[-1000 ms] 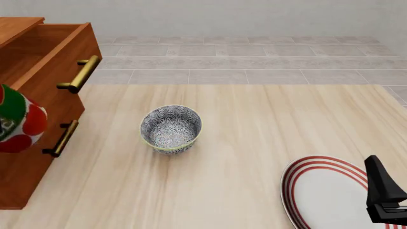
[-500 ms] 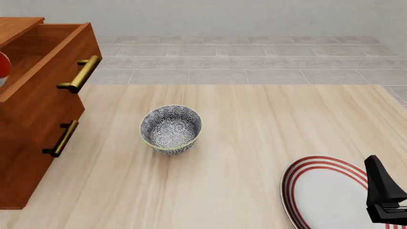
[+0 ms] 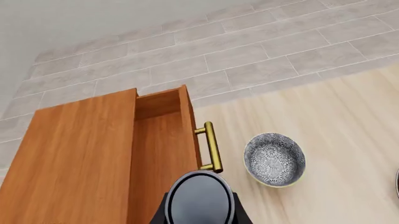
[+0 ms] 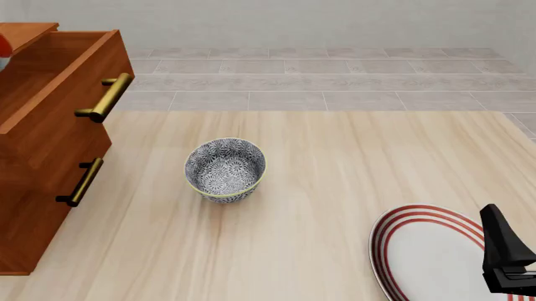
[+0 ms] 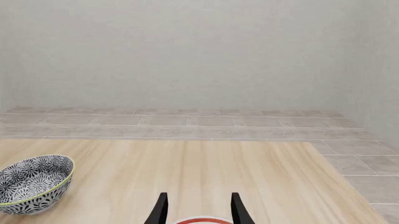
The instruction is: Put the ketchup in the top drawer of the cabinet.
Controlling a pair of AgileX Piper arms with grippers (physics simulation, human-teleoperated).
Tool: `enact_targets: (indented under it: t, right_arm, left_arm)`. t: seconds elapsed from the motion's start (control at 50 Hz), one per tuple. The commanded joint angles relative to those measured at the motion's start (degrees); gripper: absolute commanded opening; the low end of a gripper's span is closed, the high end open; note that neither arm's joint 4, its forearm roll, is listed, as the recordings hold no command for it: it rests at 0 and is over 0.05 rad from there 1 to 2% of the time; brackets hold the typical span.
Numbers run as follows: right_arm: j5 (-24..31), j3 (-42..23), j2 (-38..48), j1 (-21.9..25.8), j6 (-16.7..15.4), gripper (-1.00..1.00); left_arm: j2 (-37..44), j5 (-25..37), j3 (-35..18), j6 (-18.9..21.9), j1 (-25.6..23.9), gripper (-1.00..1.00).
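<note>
Left gripper clasps the ketchup in line with the front panel of the pulled-out top drawer of the cabinet; a patterned bowl sits beyond. Right gripper hangs unclenched over the striped plate.

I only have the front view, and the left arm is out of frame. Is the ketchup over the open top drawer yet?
Observer: Not quite. The left wrist view shows the ketchup in the left gripper, its lid lined up with the front panel of the top drawer by the handle, not the cavity.
Operator: Is the right gripper empty?
Observer: Yes. The right wrist view shows the right gripper open, with nothing between its fingers.
</note>
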Motion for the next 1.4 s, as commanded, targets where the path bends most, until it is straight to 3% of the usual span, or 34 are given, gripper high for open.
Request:
enact_targets:
  t: [0.02,0.18,0.22,0.26,0.54,0.68,0.96,1.4]
  right_arm:
    - [0.0,0.0,0.0,0.0,0.0,1.0]
    - [0.0,0.0,0.0,0.0,0.0,1.0]
    - [0.0,0.0,0.0,0.0,0.0,1.0]
    - [0.0,0.0,0.0,0.0,0.0,1.0]
    - [0.0,0.0,0.0,0.0,0.0,1.0]
    - [0.0,0.0,0.0,0.0,0.0,1.0]
    - [0.0,0.0,0.0,0.0,0.0,1.0]
    - [0.0,0.0,0.0,0.0,0.0,1.0]
  left_arm:
    - [4.5,-2.3,-1.2,1.0,4.8,-1.0]
    - [6.4,-5.1,1.3,2.6,8.6,-1.0]
    - [5.7,-5.9,3.3,5.3,8.9,-1.0]
    - [7.0,-6.3,2.4,3.3,10.4,-1.0]
    - [9.6,-7.7,2.0,4.1,13.7,-1.0]
    - [8.9,-8.9,3.9,5.6,12.9,-1.0]
    - [11.6,-12.7,7.6,4.3,15.8,-1.0]
    - [15.0,-15.1,8.5,4.4,15.8,-1.0]
